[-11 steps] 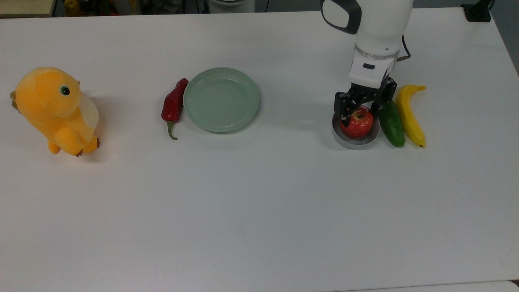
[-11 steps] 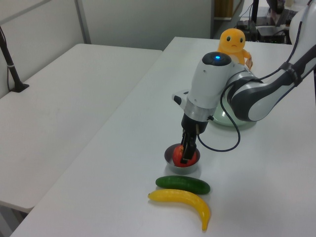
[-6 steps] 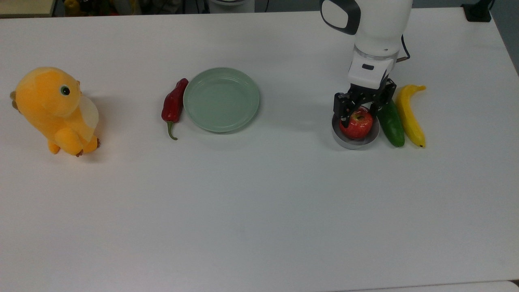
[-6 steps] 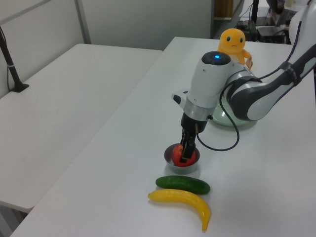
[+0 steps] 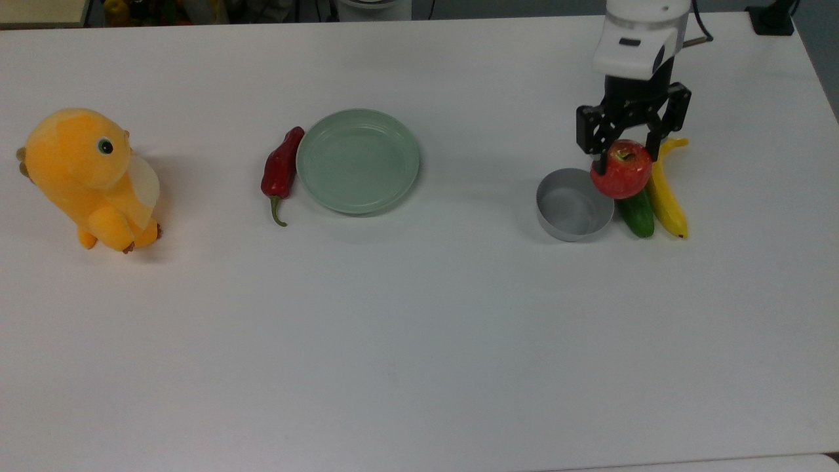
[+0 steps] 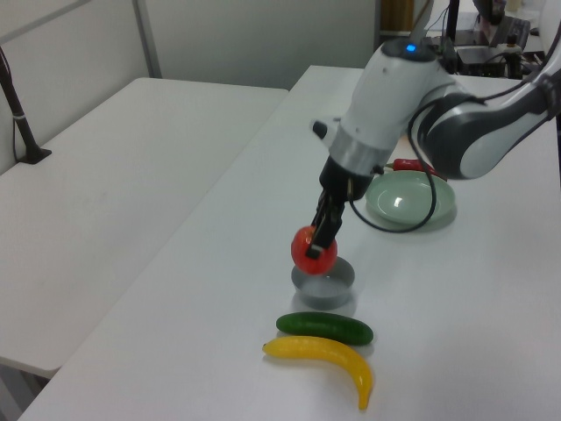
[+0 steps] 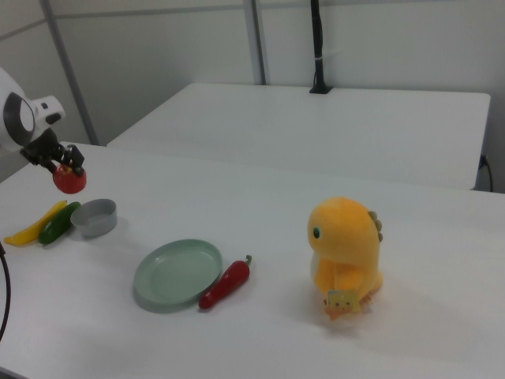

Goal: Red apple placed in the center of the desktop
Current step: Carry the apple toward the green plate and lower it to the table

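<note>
In the top view, the claw [image 5: 624, 154] sits in the upper right of the frame, its fingers clamped on the red apple [image 5: 621, 173], which hangs below them clear of the grey bowl [image 5: 574, 204] at lower left. The open middle of the bench [image 5: 419, 341] lies well off toward the frame's lower left, so the carry must run that way. The apple is glossy red, stem dimple up.

In the left view, the apple [image 6: 314, 250] is held in the air at mid-frame, above and just to the left of the bowl [image 6: 323, 284], with the cucumber [image 6: 324, 328] and banana [image 6: 321, 360] below it.

In the right view, the apple [image 7: 69, 179] hangs at the left edge of the frame, above the bowl [image 7: 94, 217]; the bench centre lies to the lower right, about where the plate [image 7: 177, 273] and the red chili pepper [image 7: 226, 283] sit.
</note>
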`<state>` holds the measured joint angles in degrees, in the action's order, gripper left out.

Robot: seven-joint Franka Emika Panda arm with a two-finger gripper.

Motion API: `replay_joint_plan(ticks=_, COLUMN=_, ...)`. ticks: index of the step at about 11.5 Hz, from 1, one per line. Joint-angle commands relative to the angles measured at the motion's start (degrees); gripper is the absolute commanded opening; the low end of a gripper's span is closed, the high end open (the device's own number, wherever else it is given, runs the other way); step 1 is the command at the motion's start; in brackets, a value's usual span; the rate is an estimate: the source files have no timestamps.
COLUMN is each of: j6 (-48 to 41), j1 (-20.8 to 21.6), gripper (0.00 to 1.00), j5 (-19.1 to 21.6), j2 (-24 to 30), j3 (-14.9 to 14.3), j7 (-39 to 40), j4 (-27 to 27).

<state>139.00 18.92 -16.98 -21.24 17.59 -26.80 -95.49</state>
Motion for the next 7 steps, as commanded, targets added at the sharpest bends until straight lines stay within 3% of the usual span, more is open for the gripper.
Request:
replay_joint_plan(ticks=1, j6=-0.66, j1=-4.40, gripper=0.14, j5=-0.25, j2=4.00, j3=0.17, j7=-3.61, j4=-2.07)
replay_joint_plan(ticks=2, j6=-0.75, j1=-5.72, gripper=0.14, j5=-0.25, j2=4.27, j3=-0.01, j7=-3.61, j4=-2.24)
replay_joint_plan(ticks=7, j6=-2.60, j1=-6.35, gripper=0.14, j5=-0.16, j2=4.28, j3=-6.24, j7=0.07, j4=-5.92)
